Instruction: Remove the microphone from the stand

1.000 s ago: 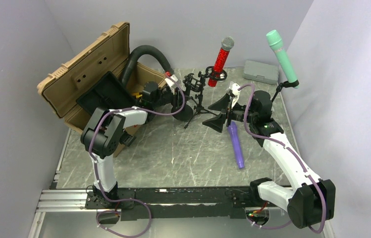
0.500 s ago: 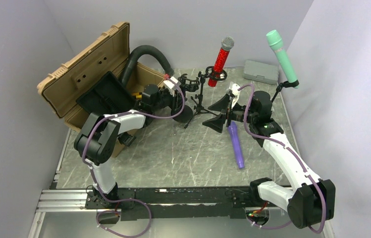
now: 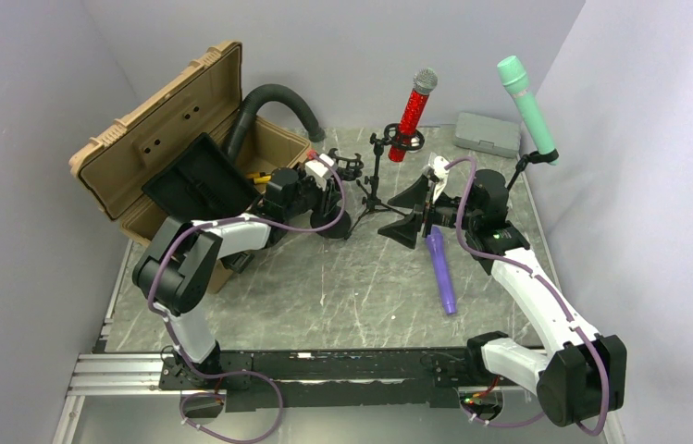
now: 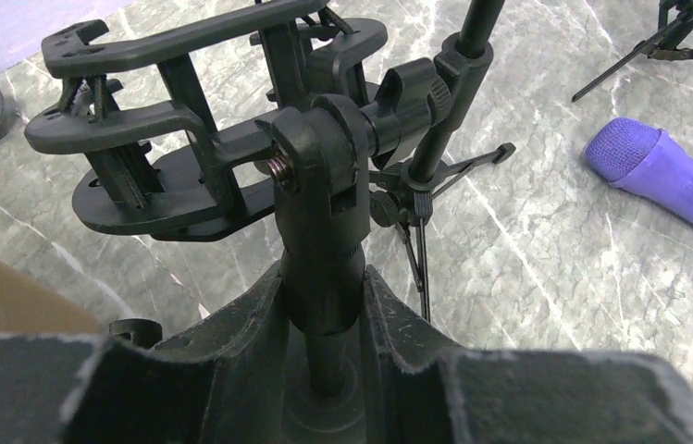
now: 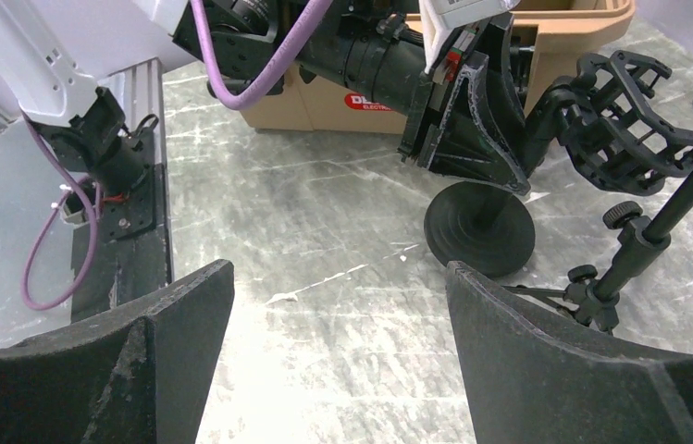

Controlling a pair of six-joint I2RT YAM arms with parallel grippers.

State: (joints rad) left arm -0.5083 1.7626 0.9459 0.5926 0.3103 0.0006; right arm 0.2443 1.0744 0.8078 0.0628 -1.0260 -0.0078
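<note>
Three microphones show, and only the purple microphone (image 3: 441, 273) (image 4: 666, 180) is off a stand. It lies flat on the table (image 3: 342, 296), to the right of the tripod stand (image 3: 377, 180) (image 4: 444, 120) (image 5: 685, 199) and on its near side, head pointing toward the tripod's feet.

The red microphone (image 3: 414, 106) sits tilted in the clip at the top of that tripod stand. Just left of the tripod stand is a shock-mount stand (image 3: 347, 168) (image 4: 319, 213) (image 5: 479, 229) on a round base. The left gripper (image 3: 328, 190) (image 4: 322, 305) is pinched on its upright post, below the cradle.

The right gripper (image 3: 404, 213) (image 5: 338, 305) hangs just right of the tripod stand with its fingers spread wide and nothing between them, over the purple microphone's head.

A green microphone (image 3: 529, 106) stands well to the right of the tripod stand. A tan case (image 3: 157, 120) with its lid open and a black hose (image 3: 268, 97) are to its left.
</note>
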